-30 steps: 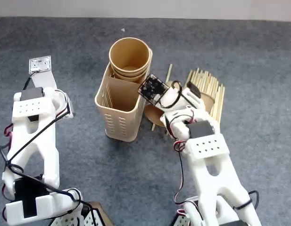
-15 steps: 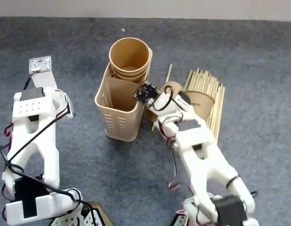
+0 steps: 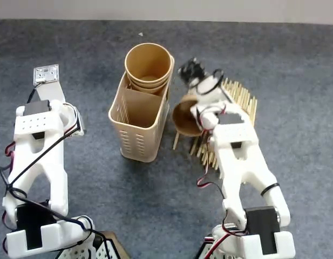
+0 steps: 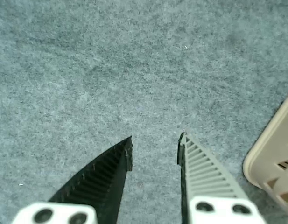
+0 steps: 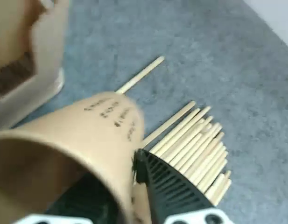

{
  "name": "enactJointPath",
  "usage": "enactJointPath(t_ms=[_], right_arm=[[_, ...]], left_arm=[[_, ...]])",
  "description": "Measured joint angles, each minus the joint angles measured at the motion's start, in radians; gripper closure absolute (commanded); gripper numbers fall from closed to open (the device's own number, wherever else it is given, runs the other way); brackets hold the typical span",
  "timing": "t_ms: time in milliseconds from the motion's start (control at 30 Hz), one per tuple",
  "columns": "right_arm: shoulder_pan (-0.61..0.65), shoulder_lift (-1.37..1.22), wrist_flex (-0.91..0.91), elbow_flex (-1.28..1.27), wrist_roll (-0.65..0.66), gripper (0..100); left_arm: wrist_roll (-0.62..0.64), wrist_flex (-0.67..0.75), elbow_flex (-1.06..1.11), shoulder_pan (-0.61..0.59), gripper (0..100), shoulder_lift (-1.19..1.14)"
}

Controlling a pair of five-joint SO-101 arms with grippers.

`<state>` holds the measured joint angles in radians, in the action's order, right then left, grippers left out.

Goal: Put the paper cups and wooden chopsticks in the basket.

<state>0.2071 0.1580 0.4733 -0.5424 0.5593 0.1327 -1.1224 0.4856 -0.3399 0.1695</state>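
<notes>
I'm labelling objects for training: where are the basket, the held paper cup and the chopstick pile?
basket [image 3: 135, 141]: high view, on its slotted front wall.
held paper cup [image 5: 99, 128]: right wrist view, on its outer side wall.
chopstick pile [image 3: 243, 98]: high view, on the sticks' far ends.

Speckled grey tabletop [image 3: 296, 65]. The basket [image 3: 135, 141] is cream with rows of small slots. The stacked paper cups [image 3: 149, 63] and the single paper cup [image 3: 183, 116] are kraft brown, the single one with small dark print. The chopsticks [image 3: 243, 98] are pale wood. The left arm [image 3: 39, 156] and right arm [image 3: 239, 156] are white. The left fingers [image 4: 106, 177] are ribbed, one black, one pale grey.
</notes>
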Motion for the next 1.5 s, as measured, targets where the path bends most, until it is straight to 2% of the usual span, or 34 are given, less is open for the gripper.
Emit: enactJointPath(t_ms=[200,500,633,700,900,1233,1333,1500], right_arm=[[-0.005,0.000,0.334,0.347,-0.123,99.4],[0.006,-0.101,0.974,1.260,-0.388,99.4],[0.025,-0.210,1.068,1.614,-0.454,99.4],[0.069,-0.245,1.100,1.714,-0.476,99.4],[0.203,-0.377,1.129,1.705,-0.494,99.4],[0.221,-0.499,1.223,1.636,-0.496,98.4],[0.221,-0.528,1.221,1.636,-0.494,89.6],[0.221,-0.566,1.169,1.636,-0.468,62.5]], left_arm=[[0.000,0.000,0.000,0.000,81,0.000],[0.000,0.015,0.012,0.000,81,0.000],[0.000,0.026,0.018,0.003,81,0.000],[0.000,0.028,0.018,0.009,81,0.000],[0.000,0.028,0.018,0.009,81,0.000],[0.000,0.028,0.018,0.009,81,0.000],[0.000,0.031,0.018,0.009,81,0.000],[0.000,0.031,0.018,0.009,81,0.000]])
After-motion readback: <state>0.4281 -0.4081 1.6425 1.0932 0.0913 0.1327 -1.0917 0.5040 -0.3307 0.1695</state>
